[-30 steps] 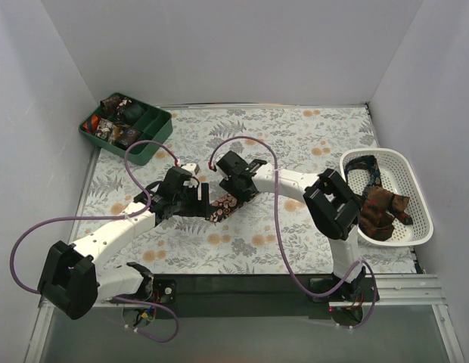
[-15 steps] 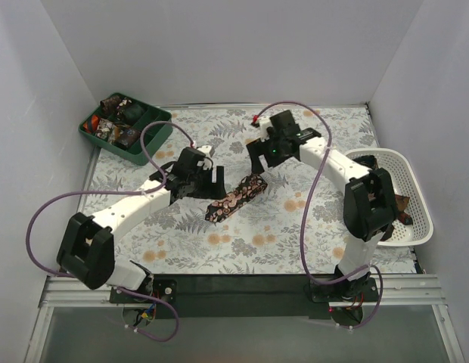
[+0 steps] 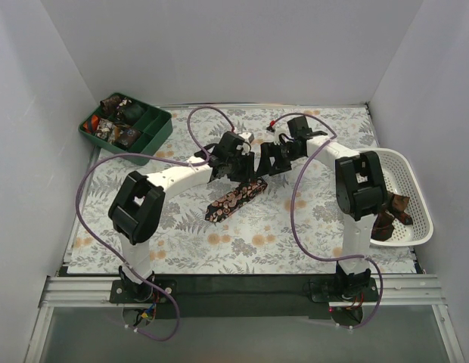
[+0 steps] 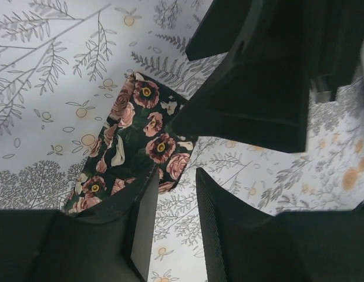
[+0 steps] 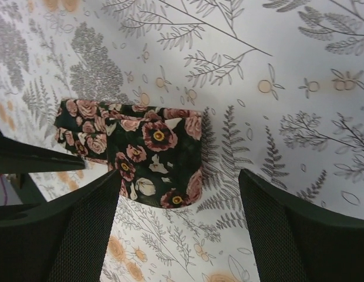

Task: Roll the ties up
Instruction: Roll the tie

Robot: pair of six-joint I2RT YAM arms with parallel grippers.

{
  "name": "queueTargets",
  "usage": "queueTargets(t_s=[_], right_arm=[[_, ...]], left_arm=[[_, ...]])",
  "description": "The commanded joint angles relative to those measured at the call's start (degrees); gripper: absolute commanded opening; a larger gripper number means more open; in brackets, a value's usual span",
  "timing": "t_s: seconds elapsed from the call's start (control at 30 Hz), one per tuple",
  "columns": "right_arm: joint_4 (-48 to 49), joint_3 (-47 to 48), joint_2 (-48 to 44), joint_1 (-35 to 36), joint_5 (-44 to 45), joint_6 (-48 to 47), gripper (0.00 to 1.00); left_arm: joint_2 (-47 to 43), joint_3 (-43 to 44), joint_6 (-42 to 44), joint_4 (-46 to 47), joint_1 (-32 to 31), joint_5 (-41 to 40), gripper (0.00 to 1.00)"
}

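A folded dark tie [image 3: 236,200] with pink flowers lies slantwise on the patterned cloth in the middle. My left gripper [image 3: 238,172] hangs just beyond its far end. In the left wrist view the tie [image 4: 135,141] lies ahead and to the left of the gripper [image 4: 176,223], whose jaws stand narrowly apart with only cloth between them. My right gripper [image 3: 263,168] is close beside it and wide open. In the right wrist view the tie [image 5: 141,150] lies just ahead of the gripper [image 5: 179,176], with nothing gripped.
A white lattice basket [image 3: 416,234] at the right edge holds more ties [image 3: 384,204]. A dark green divided tray [image 3: 151,140] at the far left holds small coiled ties [image 3: 113,127]. Purple cables loop over both arms. White walls enclose the table.
The tie still lies free. The left gripper swung right to the tie's far end and narrowed its jaws. The right gripper shifted slightly right.
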Motion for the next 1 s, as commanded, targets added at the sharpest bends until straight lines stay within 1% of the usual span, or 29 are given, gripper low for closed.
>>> queueTargets(t_s=[0.0, 0.07, 0.17, 0.3, 0.4, 0.53, 0.63, 0.67, 0.73, 0.77, 0.8, 0.83, 0.87, 0.93, 0.97], right_arm=[[4.5, -0.9, 0.7, -0.5, -7.6, 1.1, 0.72], [5.4, -1.7, 1.6, -0.6, -9.0, 1.5, 0.71], [8.1, -3.9, 2.7, -0.5, -11.8, 2.3, 0.68], [11.0, -7.2, 3.2, -0.6, -13.7, 3.3, 0.67], [12.3, -8.0, 4.1, -0.5, -15.3, 3.6, 0.65], [14.3, -9.6, 5.0, -0.1, -17.2, 4.1, 0.61], [15.3, -10.2, 5.6, 0.8, -18.7, 4.4, 0.53], [16.1, -10.2, 5.6, 0.9, -18.9, 4.6, 0.46], [16.3, -10.2, 5.3, 1.1, -18.4, 4.5, 0.35], [16.3, -10.1, 4.5, 1.1, -17.7, 4.3, 0.23], [16.1, -10.0, 4.1, 1.2, -17.0, 3.8, 0.16], [16.0, -10.1, 3.5, 1.2, -15.8, 3.3, 0.11], [14.6, -9.5, 2.1, 1.1, -12.4, 2.6, 0.1], [11.7, -8.3, 0.8, 1.1, -8.6, -0.3, 0.07], [9.0, -7.3, -0.5, 1.2, -4.5, -1.7, 0.06]], left_arm=[[1.5, 1.5, -0.1, 0.7, -0.7, 1.1, 0.29], [2.0, 0.2, -0.2, 1.2, -0.7, 1.2, 0.26], [2.2, -2.5, -0.4, 2.4, -1.0, 0.9, 0.25], [2.0, -6.0, -0.8, 4.0, -1.0, 0.3, 0.25], [1.6, -8.6, -0.9, 5.0, -1.1, -0.1, 0.25], [0.7, -11.8, -1.5, 7.0, -1.1, -0.1, 0.25], [0.8, -12.6, -1.5, 7.9, -1.2, -0.3, 0.25], [0.6, -12.8, -1.5, 8.1, -1.2, -0.3, 0.25], [0.1, -13.4, -1.4, 8.3, -1.3, -0.4, 0.26], [-0.9, -13.6, -1.4, 8.3, -1.3, -0.6, 0.28], [-1.7, -13.8, -1.3, 8.3, -1.3, -0.8, 0.3], [-2.5, -14.6, -1.0, 8.2, -1.3, -1.7, 0.35], [-3.4, -15.0, -0.9, 8.2, -1.3, -2.2, 0.44], [-6.4, -15.8, -0.7, 7.0, -1.1, -4.3, 0.52], [-8.6, -16.7, -0.5, 5.6, -0.9, -4.9, 0.57]])
